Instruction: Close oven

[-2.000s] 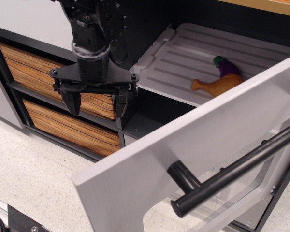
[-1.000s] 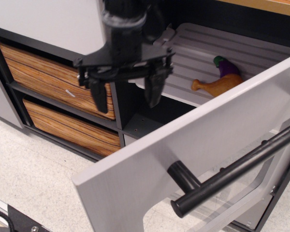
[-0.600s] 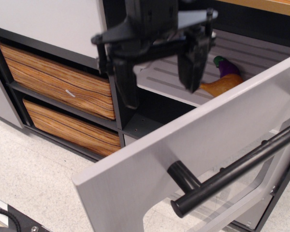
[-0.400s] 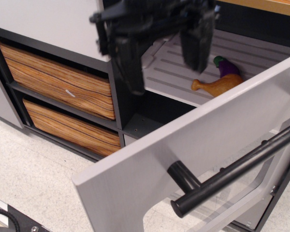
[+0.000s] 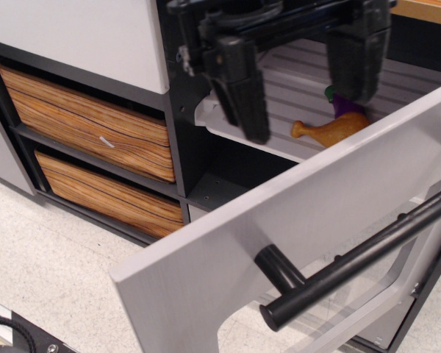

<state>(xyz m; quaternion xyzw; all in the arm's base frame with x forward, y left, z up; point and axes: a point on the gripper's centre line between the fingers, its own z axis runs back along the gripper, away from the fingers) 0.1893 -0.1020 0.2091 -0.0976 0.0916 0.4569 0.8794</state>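
Oven (image 5: pixel 309 213) door hangs wide open across the lower right of the frame, its grey panel tilted outward, its black bar handle (image 5: pixel 360 254) running long from 8 o'clock to 2 o'clock. End effector (image 5: pixel 301 73) hovers above the white rack (image 5: pixel 279 110), fingers spread wide and holding nothing. From there the door's top edge lies toward 5 o'clock, the handle beyond it on the outer face. Toy drumstick (image 5: pixel 331 131) and eggplant (image 5: pixel 343 103) rest on the rack.
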